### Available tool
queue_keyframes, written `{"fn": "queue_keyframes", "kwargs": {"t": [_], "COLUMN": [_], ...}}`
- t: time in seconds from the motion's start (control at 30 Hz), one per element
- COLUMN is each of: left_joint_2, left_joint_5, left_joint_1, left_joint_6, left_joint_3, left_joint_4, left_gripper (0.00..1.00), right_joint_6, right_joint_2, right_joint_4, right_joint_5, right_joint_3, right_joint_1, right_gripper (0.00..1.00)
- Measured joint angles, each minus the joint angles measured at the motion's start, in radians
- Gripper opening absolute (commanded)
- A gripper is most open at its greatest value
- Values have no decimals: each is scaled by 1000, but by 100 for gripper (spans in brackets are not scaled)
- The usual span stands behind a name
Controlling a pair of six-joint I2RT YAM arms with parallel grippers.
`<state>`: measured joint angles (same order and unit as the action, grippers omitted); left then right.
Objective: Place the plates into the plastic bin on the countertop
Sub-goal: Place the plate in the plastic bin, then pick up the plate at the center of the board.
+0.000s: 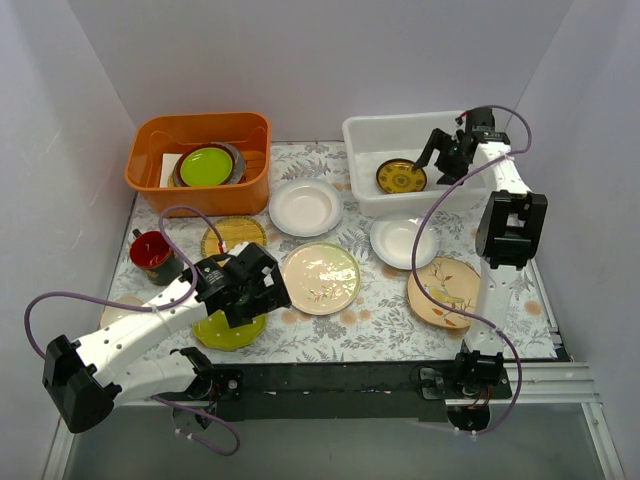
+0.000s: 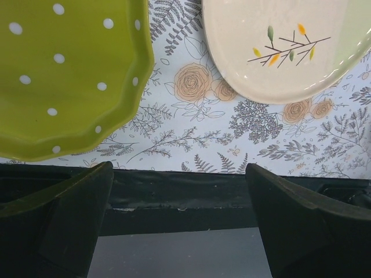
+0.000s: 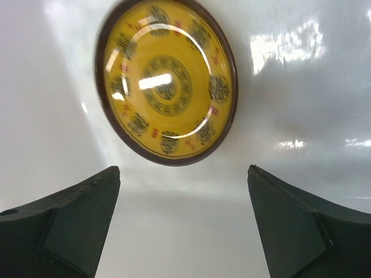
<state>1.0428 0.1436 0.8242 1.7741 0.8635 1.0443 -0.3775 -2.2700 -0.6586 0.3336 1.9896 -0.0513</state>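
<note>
**Mustard yellow plate (image 3: 167, 87) lies in plastic bin (image 1: 365, 160)**

The right gripper (image 3: 182, 169) hangs open and empty inside the plastic bin at the far right of the worktop (image 2: 191, 127), near the plate on its floor. The left gripper (image 2: 178, 167), jaws also spread and holding nothing, hovers by the near edge between the dotted lime green plate (image 2: 64, 75) and the cream floral plate (image 2: 278, 46).
</note>
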Motion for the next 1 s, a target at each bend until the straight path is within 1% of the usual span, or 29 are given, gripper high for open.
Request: {"fn": "queue_keyframes", "kwargs": {"t": [0.13, 0.27, 0.33, 0.63, 0.87, 1.0], "left_joint_2": [3, 3, 3, 7, 14, 18], "left_joint_5": [6, 13, 14, 13, 11, 5], "left_joint_1": [0, 0, 0, 1, 1, 1], "left_joint_6": [-1, -4, -4, -10, -15, -20], "left_joint_3": [19, 34, 34, 32, 21, 2], "left_joint_4": [6, 6, 6, -21, -38, -52], "left_gripper": [98, 98, 98, 98, 98, 98], "right_joint_6": [15, 19, 19, 29, 37, 40], "right_joint_2": [35, 134, 203, 596, 836, 944], "right_joint_4": [-15, -23, -16, 60, 114, 132], "right_joint_5": [-18, -21, -16, 54, 122, 152], "right_joint_3": [83, 82, 56, -255, -496, -614], "right_joint_1": [0, 0, 0, 8, 40, 80], "right_gripper": [98, 98, 98, 98, 98, 97]}}
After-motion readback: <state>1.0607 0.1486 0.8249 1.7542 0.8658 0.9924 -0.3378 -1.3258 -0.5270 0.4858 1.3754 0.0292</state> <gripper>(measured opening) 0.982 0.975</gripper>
